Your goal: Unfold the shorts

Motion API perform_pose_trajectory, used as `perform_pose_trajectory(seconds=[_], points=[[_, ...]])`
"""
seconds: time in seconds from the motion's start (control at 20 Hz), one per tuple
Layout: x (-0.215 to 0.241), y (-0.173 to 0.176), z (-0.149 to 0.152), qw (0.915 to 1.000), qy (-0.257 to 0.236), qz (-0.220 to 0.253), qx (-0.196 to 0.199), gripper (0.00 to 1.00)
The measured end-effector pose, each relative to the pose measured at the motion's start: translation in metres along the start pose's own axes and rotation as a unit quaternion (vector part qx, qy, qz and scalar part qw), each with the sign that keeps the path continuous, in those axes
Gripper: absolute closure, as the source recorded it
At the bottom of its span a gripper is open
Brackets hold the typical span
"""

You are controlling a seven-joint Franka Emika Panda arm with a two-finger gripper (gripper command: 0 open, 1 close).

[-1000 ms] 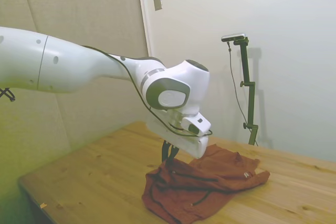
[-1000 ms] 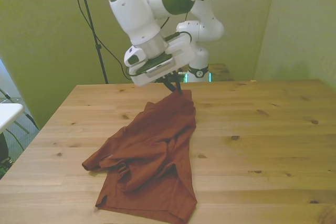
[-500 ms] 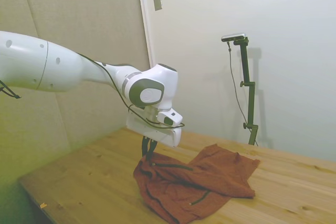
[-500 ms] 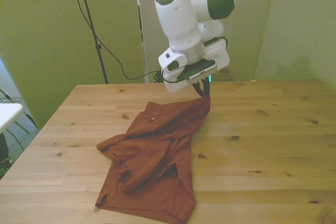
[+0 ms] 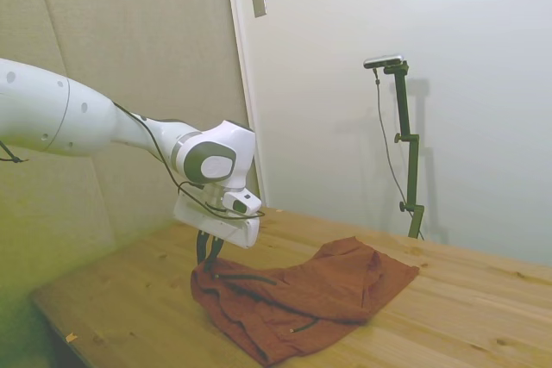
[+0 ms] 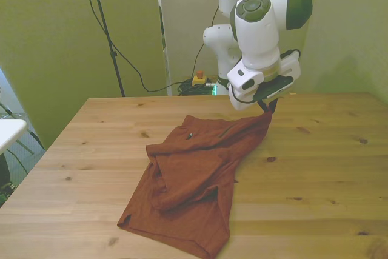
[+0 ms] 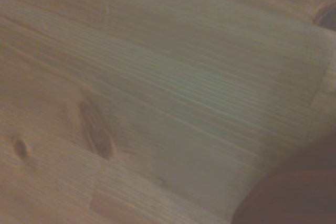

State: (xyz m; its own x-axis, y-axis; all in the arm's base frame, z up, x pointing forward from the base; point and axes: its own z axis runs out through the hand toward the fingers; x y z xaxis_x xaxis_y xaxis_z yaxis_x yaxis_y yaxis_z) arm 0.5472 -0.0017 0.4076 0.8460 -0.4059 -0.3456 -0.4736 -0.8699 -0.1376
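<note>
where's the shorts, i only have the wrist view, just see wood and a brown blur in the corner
Observer: The shorts lie rumpled on the table, one corner lifted toward the front view's right.
Operator: is the hand on that corner
Observer: Yes, the hand is shut on it, just above the wood.
Operator: are they flat yet
Observer: No, a layer is still folded over near the middle in the front view.
</note>
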Motion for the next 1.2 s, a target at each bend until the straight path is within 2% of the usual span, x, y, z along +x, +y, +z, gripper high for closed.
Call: perform_pose_trajectory(seconds=[0.3, 0.4, 0.55, 0.65, 0.8, 0.95, 1.05, 1.2], points=[[-0.005, 0.001, 0.000, 1.0000, -0.001, -0.001, 0.000, 0.00], [-0.007, 0.000, -0.006, 0.9999, 0.013, 0.005, 0.006, 0.00], [0.000, 0.002, -0.032, 0.9960, 0.062, 0.056, 0.031, 0.00], [0.018, 0.017, -0.060, 0.9901, 0.090, 0.096, 0.050, 0.00], [0.063, 0.070, -0.091, 0.9758, 0.126, 0.163, 0.072, 0.00], [0.102, 0.132, -0.103, 0.9575, 0.144, 0.237, 0.081, 0.00], [0.116, 0.163, -0.109, 0.9430, 0.148, 0.286, 0.085, 0.00], [0.122, 0.193, -0.110, 0.9166, 0.152, 0.357, 0.094, 0.00]])
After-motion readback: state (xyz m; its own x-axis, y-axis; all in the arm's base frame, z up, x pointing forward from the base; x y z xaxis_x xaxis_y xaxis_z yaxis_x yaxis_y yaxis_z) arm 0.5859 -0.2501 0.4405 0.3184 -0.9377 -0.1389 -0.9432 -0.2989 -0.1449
